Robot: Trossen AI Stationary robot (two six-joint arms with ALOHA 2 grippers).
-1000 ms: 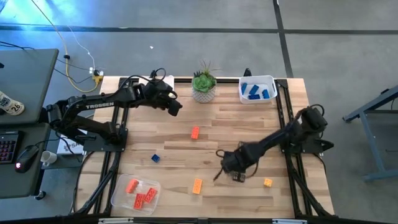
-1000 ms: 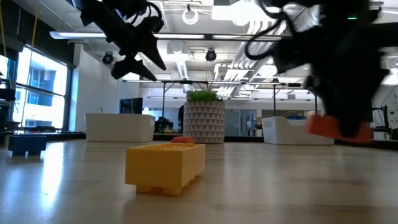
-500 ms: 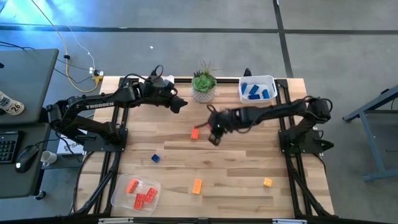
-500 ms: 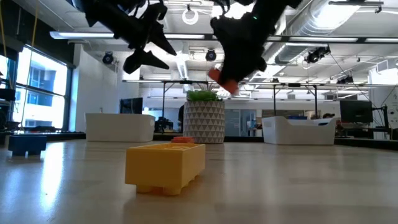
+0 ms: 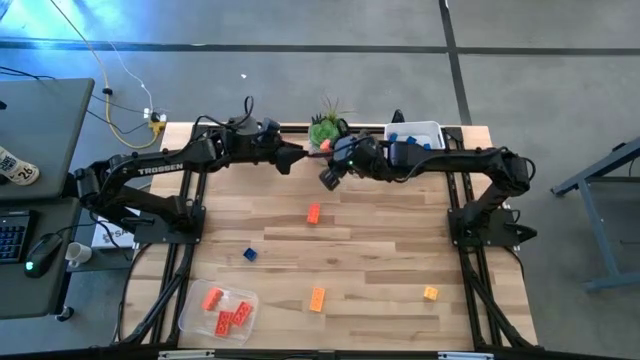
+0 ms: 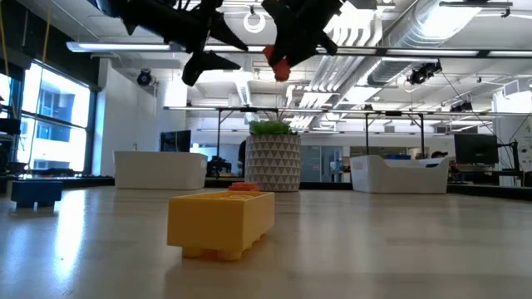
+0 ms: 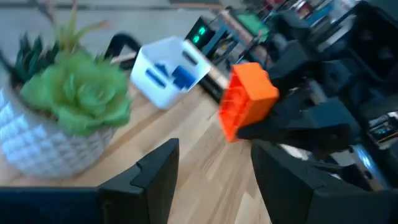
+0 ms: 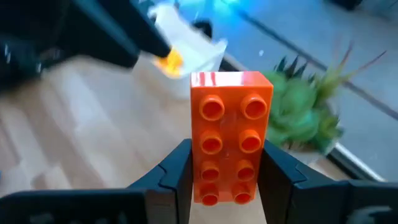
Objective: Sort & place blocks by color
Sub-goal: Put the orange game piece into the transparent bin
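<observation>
The right gripper is clamping a red-orange block between its fingers, now raised beside the plant at the table's far edge, having swung there from over the table's middle. The left gripper is facing it with fingers spread and empty, closer than before. Other blocks are lying on the table.

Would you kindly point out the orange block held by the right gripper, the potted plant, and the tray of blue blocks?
orange block (image 8: pixel 229 137): right wrist view, middle of its studded face.
potted plant (image 6: pixel 273 162): low view, front of its patterned white pot.
tray of blue blocks (image 5: pixel 435 127): high view, its white rim.
</observation>
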